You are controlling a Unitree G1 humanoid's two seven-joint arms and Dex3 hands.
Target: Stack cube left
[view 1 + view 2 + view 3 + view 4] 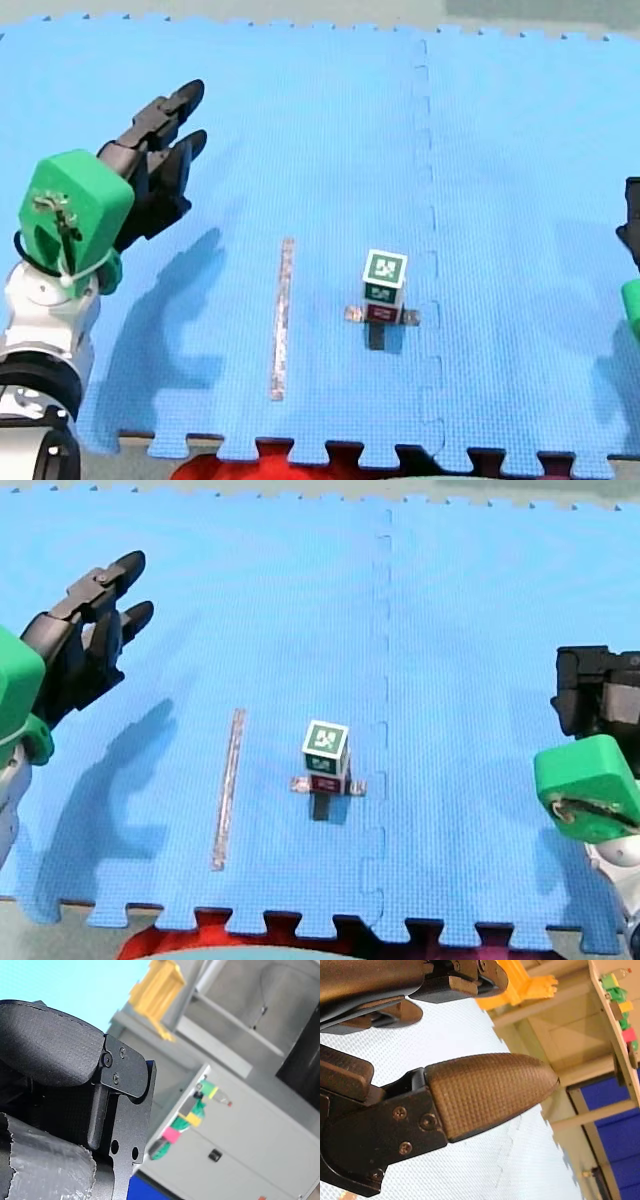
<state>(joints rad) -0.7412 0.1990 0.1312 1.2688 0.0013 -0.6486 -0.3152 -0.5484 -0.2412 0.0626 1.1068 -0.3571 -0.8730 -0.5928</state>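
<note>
At the near edge, the toothed border of the blue foam mat (pixel 300 120) runs across the head views, and a red shape (pixel 290 468) shows just below it. At the near left, the left arm comes in with a green cover (pixel 75 215) on its wrist; at the near right, the right arm carries a like cover (pixel 590 785).

A little farther in, a thin grey strip (pixel 282 318) lies flat on the mat, running lengthwise away from the robot. Just to its right, and apart from it, stand the two cubes, one on the other. The red cube (pixel 382 312) sits on a tape mark (pixel 352 314) stuck to the mat, and the green cube (pixel 385 270) with a white marker on its top face rests on the red one, upright. The stack is near the middle of the mat, just left of the seam (pixel 432 220) where two mat pieces lock together. Neither hand touches it.

Farther back on the left, the left hand (pixel 160 140) hangs above the mat, well apart from the stack, wide and empty. At the right edge, the right hand (pixel 595 695) is also well apart from the cubes; whether it is wide or closed I cannot tell.

In the second wrist view, a textured fingertip (pixel 490 1090) hangs over the mat, with a yellow frame (pixel 530 985) beyond the mat's edge. In the first wrist view, a black finger pad (pixel 50 1045) is close up, with grey cabinets behind it
</note>
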